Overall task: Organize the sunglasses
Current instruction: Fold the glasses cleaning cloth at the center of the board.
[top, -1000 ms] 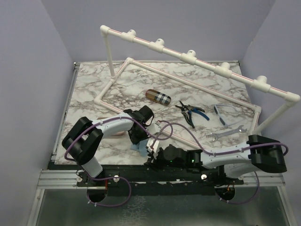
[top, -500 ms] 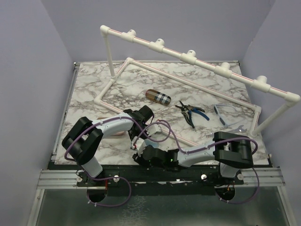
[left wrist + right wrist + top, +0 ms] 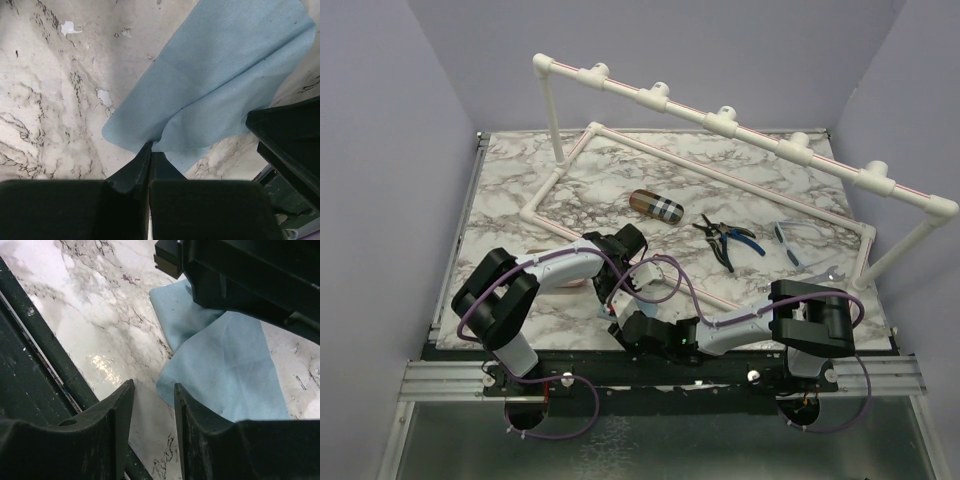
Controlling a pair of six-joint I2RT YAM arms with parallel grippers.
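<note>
Marbled tabletop [image 3: 510, 210] shows the task barely begun — the blue-framed sunglasses [image 3: 798, 243] lie untouched at the top view's right, while the left end effector [image 3: 150, 150] pinches a blue cloth [image 3: 220, 75] and the right end effector [image 3: 154, 390] hovers half-open, empty.

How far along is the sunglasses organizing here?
Done: nothing visible; the blue-framed sunglasses lie loose on the table, apart from the brown plaid case. In hand: the left gripper is shut on a corner of the blue cloth, with the right gripper open just beside it. Left: handling the sunglasses themselves; no second pair is visible.
</note>
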